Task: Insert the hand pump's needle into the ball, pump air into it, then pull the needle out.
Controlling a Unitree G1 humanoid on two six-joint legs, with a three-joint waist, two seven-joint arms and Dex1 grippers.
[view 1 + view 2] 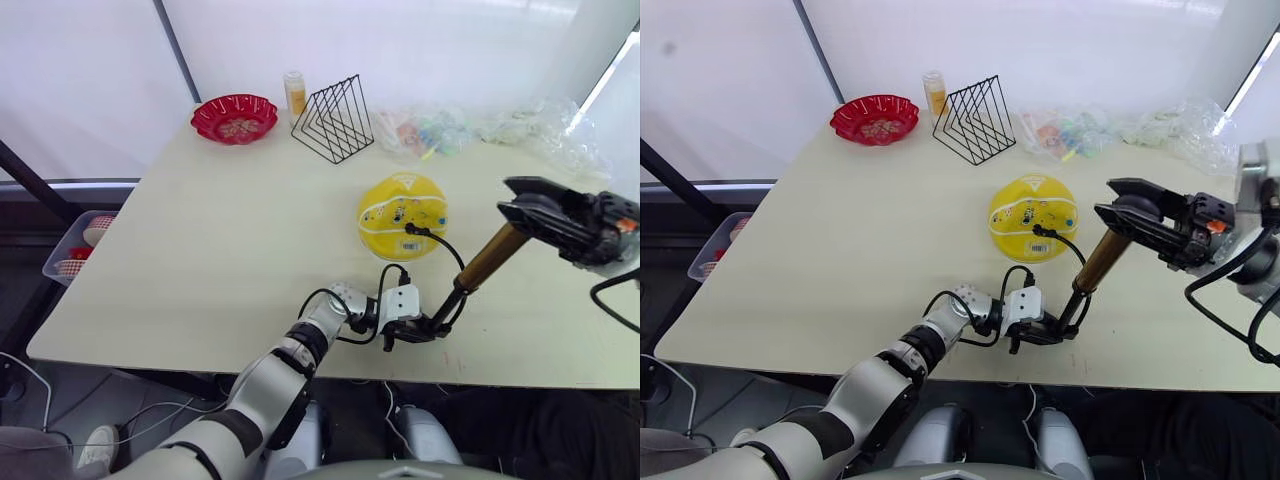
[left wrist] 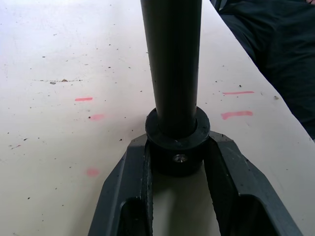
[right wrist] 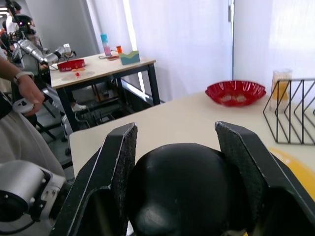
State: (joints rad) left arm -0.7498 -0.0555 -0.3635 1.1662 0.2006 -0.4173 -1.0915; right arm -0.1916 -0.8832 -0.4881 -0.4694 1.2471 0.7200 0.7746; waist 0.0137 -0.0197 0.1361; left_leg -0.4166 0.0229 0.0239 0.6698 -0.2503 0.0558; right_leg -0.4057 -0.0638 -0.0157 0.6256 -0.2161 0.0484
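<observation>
Your left gripper is clamped on the black base collar of the hand pump, just in front of the yellow ball; your right gripper grips its black handle; the needle seems seated in the ball.

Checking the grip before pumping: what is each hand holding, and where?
Both hold the pump: the left hand clamps its black bottom cap, the right hand its black handle knob on top.

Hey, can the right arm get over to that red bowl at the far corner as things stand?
Probably not: the right end effector is busy holding the hand pump, and the red bowl sits at the far left corner.
</observation>
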